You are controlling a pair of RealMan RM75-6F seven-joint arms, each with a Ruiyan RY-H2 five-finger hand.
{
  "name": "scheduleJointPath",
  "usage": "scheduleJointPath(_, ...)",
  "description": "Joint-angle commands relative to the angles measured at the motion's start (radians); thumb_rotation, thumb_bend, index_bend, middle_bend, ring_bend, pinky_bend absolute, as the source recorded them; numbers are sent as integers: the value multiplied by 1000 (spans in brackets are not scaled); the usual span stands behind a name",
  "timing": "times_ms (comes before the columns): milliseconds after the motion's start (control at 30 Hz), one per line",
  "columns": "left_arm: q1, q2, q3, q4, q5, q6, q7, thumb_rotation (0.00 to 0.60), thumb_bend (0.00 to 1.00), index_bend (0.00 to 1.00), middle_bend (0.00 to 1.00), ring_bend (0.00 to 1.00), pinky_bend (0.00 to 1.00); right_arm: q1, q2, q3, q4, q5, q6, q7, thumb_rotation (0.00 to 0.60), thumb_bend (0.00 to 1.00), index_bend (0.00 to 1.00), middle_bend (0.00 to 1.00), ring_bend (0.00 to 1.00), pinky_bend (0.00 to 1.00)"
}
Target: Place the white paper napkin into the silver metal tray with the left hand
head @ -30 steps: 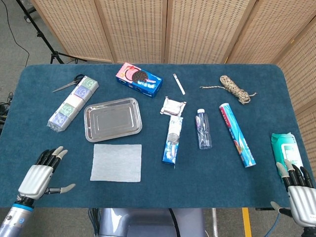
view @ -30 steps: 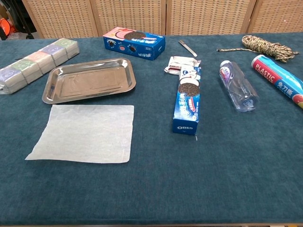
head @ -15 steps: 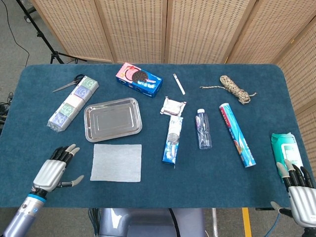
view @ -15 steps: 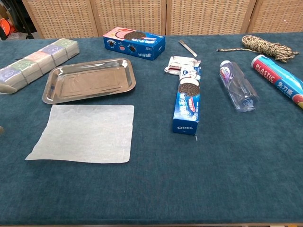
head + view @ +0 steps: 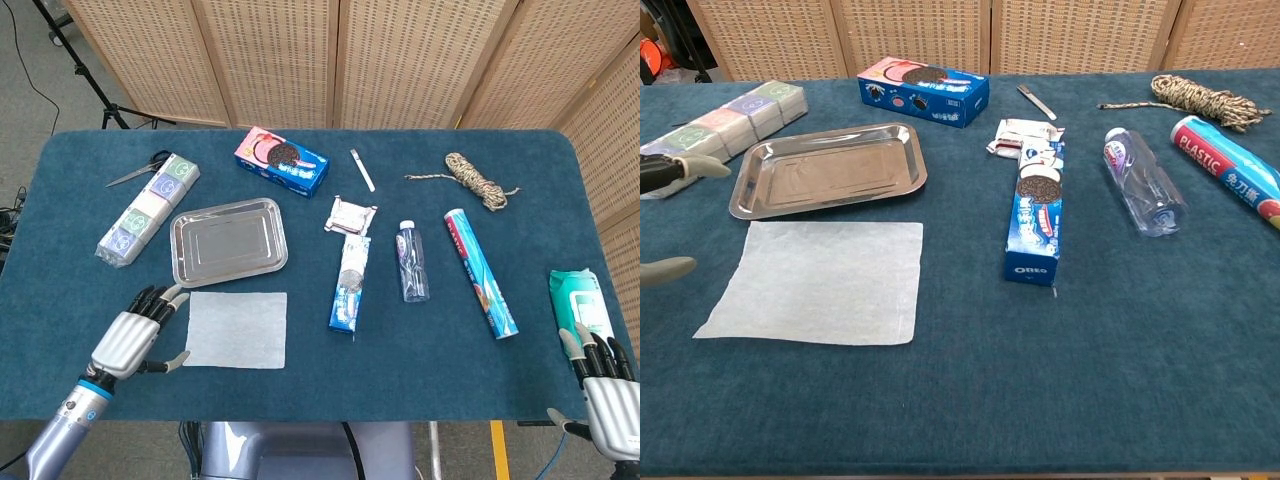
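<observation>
Approaching: your left hand (image 5: pixel 138 332) sits just beside the napkin's left edge, fingers spread, holding nothing.
Napkin: the white paper napkin (image 5: pixel 236 329) lies flat on the table, at 3 o'clock from that hand, not yet touched as far as the head view shows.
Tray: the silver metal tray (image 5: pixel 228 240) sits just past the napkin's far edge, at about 1 o'clock from your hand.
Long axis: napkin slightly longer left to right.
Nearer hand: left; the right hand (image 5: pixel 607 385) hovers well apart at the table's right corner, released, fingers apart.

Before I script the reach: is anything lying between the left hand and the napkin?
Nothing visible. The left hand is open just left of the white paper napkin, only bare table cloth between them.
</observation>
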Motion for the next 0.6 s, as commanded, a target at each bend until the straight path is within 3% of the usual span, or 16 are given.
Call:
scheduleJointPath(33, -25, -1, 10, 12, 45, -3, 41, 229, 265, 0, 0, 0, 0, -1, 0, 0, 0, 0, 1, 2, 600, 0, 0, 0, 0, 0)
scheduleJointPath(233, -61, 24, 34, 21, 126, -14, 133, 227, 267, 0, 0, 0, 0, -1, 1, 2, 2, -1, 5, 8, 600, 0, 0, 0, 0, 0)
scheduleJointPath(600, -106, 62, 81, 38, 143, -98, 146, 227, 268, 0, 0, 0, 0, -5, 2, 2, 7, -11, 16, 23, 600, 0, 0, 0, 0, 0)
